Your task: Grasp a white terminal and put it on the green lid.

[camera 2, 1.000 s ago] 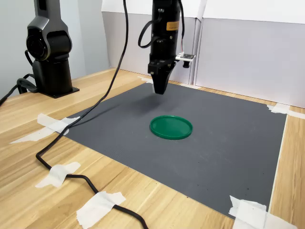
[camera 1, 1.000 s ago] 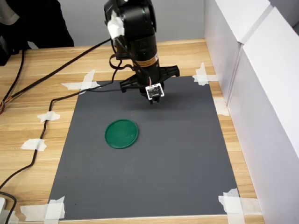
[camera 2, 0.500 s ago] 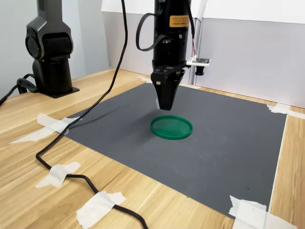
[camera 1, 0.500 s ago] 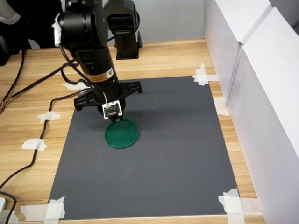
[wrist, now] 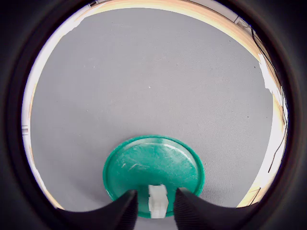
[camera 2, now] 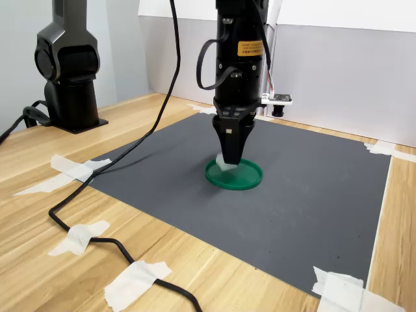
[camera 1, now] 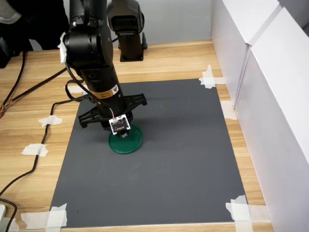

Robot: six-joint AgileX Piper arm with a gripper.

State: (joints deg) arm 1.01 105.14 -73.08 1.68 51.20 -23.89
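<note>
My gripper (wrist: 156, 211) points straight down, its two dark fingers (wrist: 125, 210) opening around the one white terminal (wrist: 157, 201), a small blocky plastic piece standing upright between them. It hangs over the far-left part of the single green lid (camera 2: 234, 174), as the second exterior view shows it; whether the terminal already touches the lid I cannot say, since my own fingers hide the contact in both exterior views. The lid is a flat round disc of glossy green plastic with a thin raised rim, its face faintly scuffed in the wrist view.

The lid lies left of the middle of a dark grey matte mat (camera 1: 183, 159) in the first exterior view. The mat is fixed at its corners with crossed strips of white tape (camera 1: 239, 210) on a pale wooden table (camera 1: 183, 60). A black cable (camera 2: 97, 224), taped down in places, runs over the wood on the second exterior view's left. White panels (camera 1: 270, 96) wall off the first exterior view's right side.
</note>
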